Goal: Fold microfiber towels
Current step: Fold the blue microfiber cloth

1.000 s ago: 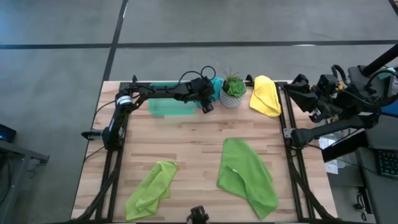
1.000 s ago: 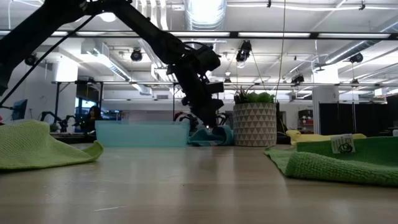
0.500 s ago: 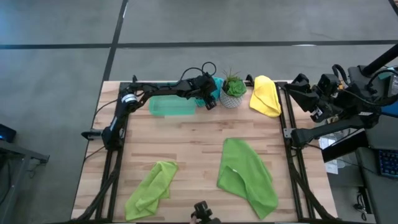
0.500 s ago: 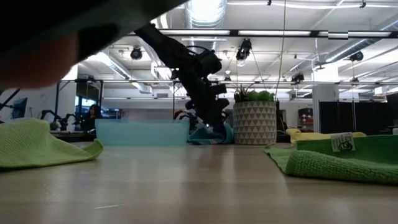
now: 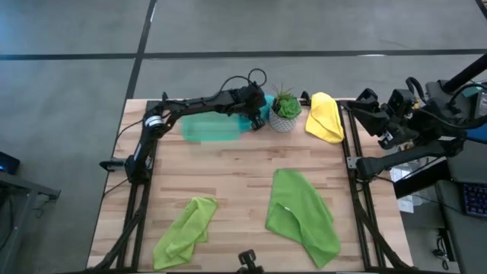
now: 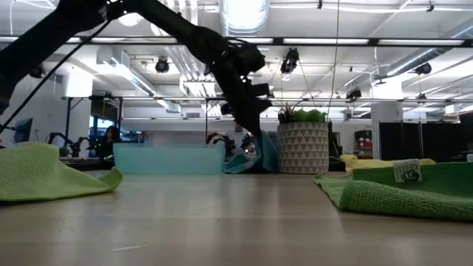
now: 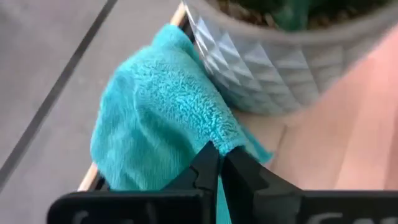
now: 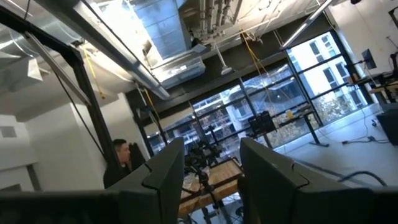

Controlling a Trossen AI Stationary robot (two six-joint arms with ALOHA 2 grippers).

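A teal towel [image 5: 265, 105] lies bunched at the table's far edge, against the potted plant [image 5: 286, 109]. My left gripper [image 5: 254, 120] is shut on it, and its two fingers show closed in the left wrist view [image 7: 217, 171]. A yellow towel [image 5: 325, 116] lies at the far right. A large lime green towel [image 5: 302, 215] lies at the near right and a smaller lime green one [image 5: 185, 230] at the near left. My right gripper [image 8: 211, 177] is open and held high off the table's right side, pointing into the room. My left gripper pinches a raised ridge of the teal towel [image 7: 227, 140] between its two fingertips; whether an edge or a fold, I cannot tell. The fingers slant down toward the far edge. The pinched part is drawn up into a peak [image 6: 260, 145], and the rest lies on the table beside the pot.
A see-through green tray [image 5: 211, 129] stands just left of the left gripper. The white-patterned pot [image 6: 303, 148] stands close on its right. The middle of the wooden tabletop [image 5: 228, 171] is bare. A person shows far off in the room [image 8: 119, 163].
My left gripper has gone a little toward the far edge onto the teal towel, has shut on it and has risen. The pinched part of the towel is pulled up into a peak while its lower part stays on the table.
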